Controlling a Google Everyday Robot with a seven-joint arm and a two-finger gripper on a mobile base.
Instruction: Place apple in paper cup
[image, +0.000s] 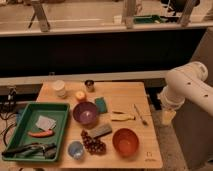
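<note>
The apple (80, 95) is a small orange-yellow fruit sitting on the wooden table (145, 150) near its far edge. The paper cup (59, 88) is short and white and stands upright at the far left corner, a little to the left of the apple and apart from it. My white arm (187, 87) hangs at the right of the table. The gripper (167, 116) points down just beyond the table's right edge, far from both the apple and the cup.
A small metal cup (89, 85) stands right of the apple. A purple bowl (85, 114), green sponge (101, 104), orange bowl (125, 141), blue cup (76, 149), grape bunch (93, 143) and utensils (140, 114) lie on the table. A green tray (20, 131) with a carrot (41, 133) sits at left.
</note>
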